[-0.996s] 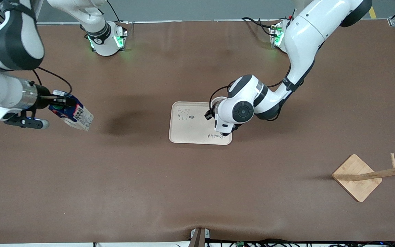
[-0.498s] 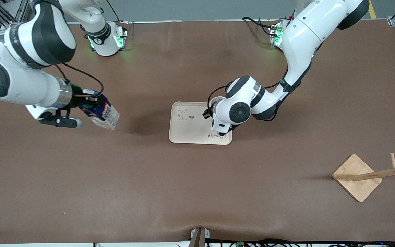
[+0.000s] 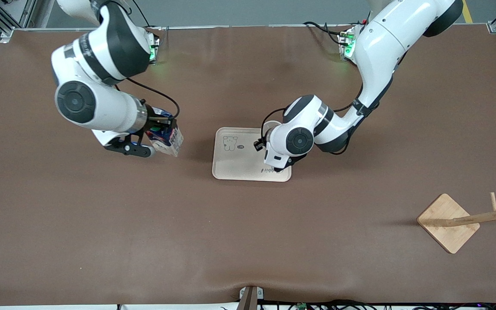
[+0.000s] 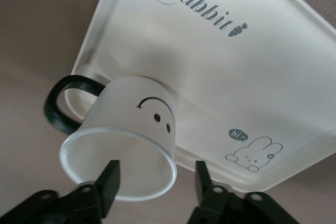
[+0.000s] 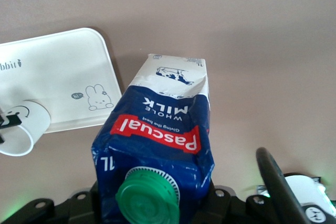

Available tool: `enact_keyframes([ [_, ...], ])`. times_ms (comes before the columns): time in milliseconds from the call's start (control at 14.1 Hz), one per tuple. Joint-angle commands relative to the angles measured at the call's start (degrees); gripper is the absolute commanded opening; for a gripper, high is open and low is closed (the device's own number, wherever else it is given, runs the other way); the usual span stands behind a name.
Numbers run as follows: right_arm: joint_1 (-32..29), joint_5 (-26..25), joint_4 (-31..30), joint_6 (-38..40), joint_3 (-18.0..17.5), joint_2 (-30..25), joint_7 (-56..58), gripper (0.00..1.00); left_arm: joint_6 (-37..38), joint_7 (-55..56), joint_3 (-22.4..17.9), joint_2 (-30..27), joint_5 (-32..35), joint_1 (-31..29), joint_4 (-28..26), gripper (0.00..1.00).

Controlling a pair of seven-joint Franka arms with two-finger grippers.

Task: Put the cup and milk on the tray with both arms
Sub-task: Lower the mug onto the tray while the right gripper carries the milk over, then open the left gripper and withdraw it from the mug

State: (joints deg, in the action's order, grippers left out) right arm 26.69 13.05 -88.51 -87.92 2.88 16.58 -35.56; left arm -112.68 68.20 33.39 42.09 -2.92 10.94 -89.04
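Observation:
The cream tray (image 3: 235,157) lies mid-table. The white smiley cup (image 4: 134,119) stands on the tray's corner (image 4: 236,77) at the left arm's end; in the front view my left wrist hides it. My left gripper (image 4: 157,174) is over the cup's rim and open; one finger (image 4: 110,182) overlaps the rim, the other stands clear of it. My right gripper (image 3: 162,128) is shut on the blue milk carton (image 3: 169,140) and holds it tilted in the air over the table beside the tray, toward the right arm's end. The right wrist view shows the carton (image 5: 157,129), the tray (image 5: 58,72) and the cup (image 5: 21,129).
A square wooden stand base (image 3: 448,221) with a tilted wooden post stands near the left arm's end of the table, nearer the front camera. Brown tabletop (image 3: 230,241) spreads between the tray and the front edge.
My right arm has swung the milk carton from the right arm's end of the table to just beside the tray. My left gripper has barely shifted over the tray corner.

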Motion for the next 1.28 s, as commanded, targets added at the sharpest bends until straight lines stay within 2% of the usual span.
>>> enact_keyframes([
  [0,3.44,0.92,7.72,0.29,0.64,5.73,-6.7,0.08,8.68,-0.35,-0.16,-1.04,1.25,0.22,6.23,1.0],
  [142,4.68,2.14,9.32,-1.36,0.64,8.37,-7.07,0.08,11.51,-0.44,-0.42,-2.97,1.43,-1.0,8.18,1.0],
  [285,6.52,5.82,9.33,-5.75,0.64,9.87,-7.16,0.08,11.78,-0.62,-0.52,-5.87,2.91,-3.8,8.27,1.0],
  [427,7.4,6.81,9.59,-9.53,0.46,12.41,-6.11,0.12,11.78,-2.97,-0.43,-8.85,6.68,-5.66,8.27,1.0],
  [640,10.39,6.81,9.68,-15.43,0.46,15.76,-6.01,0.12,11.78,-5.62,-0.52,-12.81,14.85,-8.55,8.18,1.0],
  [925,12.33,6.72,9.68,-15.18,0.46,18.4,-2.95,0.12,12.74,-10.71,-0.43,-17.82,16.9,-13.91,8.1,1.0],
  [1209,12.59,6.81,9.59,-15.0,0.46,19.37,-0.57,0.16,18.18,-23.35,-0.43,-23.27,16.9,-20.68,8.18,1.0],
])
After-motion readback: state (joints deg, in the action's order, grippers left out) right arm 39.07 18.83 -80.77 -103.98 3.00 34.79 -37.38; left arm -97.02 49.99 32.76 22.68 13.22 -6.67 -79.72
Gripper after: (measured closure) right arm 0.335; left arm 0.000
